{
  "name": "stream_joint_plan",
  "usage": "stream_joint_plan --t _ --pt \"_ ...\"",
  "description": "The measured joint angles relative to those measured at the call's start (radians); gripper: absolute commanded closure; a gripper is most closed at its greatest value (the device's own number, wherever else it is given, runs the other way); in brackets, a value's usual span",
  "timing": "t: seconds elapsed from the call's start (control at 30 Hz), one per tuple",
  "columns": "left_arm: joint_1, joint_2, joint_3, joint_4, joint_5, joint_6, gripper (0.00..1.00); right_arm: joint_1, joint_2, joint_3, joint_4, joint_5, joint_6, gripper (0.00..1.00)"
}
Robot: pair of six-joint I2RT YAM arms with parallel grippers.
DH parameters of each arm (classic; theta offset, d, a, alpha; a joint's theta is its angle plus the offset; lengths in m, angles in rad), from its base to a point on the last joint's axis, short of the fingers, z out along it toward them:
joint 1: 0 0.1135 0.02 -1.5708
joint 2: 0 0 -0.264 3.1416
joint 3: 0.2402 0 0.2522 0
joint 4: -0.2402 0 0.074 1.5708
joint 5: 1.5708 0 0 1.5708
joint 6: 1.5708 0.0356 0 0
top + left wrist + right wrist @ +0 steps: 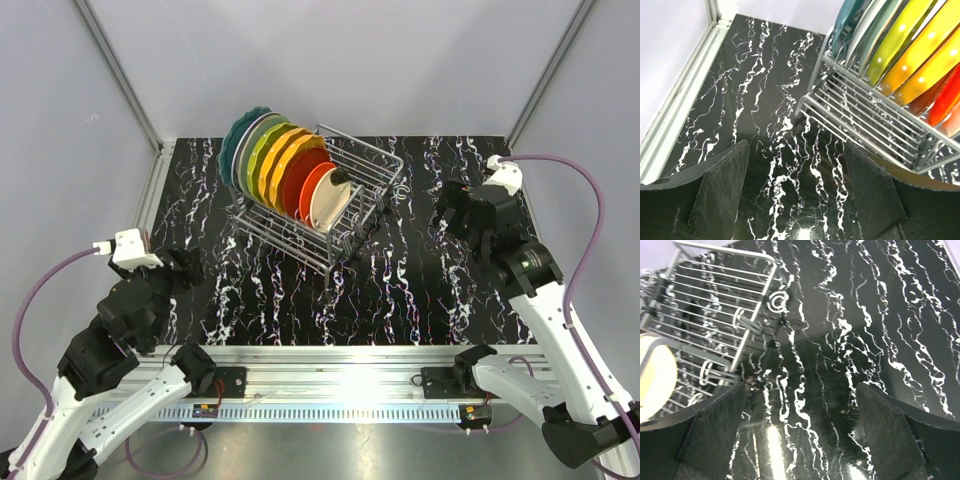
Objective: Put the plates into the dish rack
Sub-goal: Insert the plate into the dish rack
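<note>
The silver wire dish rack stands at the back middle of the table. Several plates stand upright in its slots, running from teal at the back through green, yellow and orange to red and a cream plate at the front. In the left wrist view the rack fills the upper right with the plates in it. The right wrist view shows the rack's end and the cream plate. My left gripper is open over bare table left of the rack. My right gripper is open, right of the rack.
The black marbled table top has a metal frame rail along its left edge, also seen in the left wrist view as a rail. Grey walls close in the back and sides.
</note>
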Motion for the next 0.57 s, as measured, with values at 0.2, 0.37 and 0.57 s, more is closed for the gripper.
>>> stream_joint_plan --t 0.2,0.37,0.57 --pt "0.0 0.0 -0.009 -0.011 -0.017 0.0 0.19 0.0 0.001 -0.04 0.026 0.026 -0.011 0.0" --pt "0.0 0.002 -0.009 -0.012 -0.026 0.0 0.19 0.0 -0.014 -0.061 0.041 0.028 -0.011 0.0" --pt "0.0 0.002 -0.009 -0.011 -0.028 0.0 0.19 0.0 -0.027 -0.083 0.04 0.04 0.017 0.0"
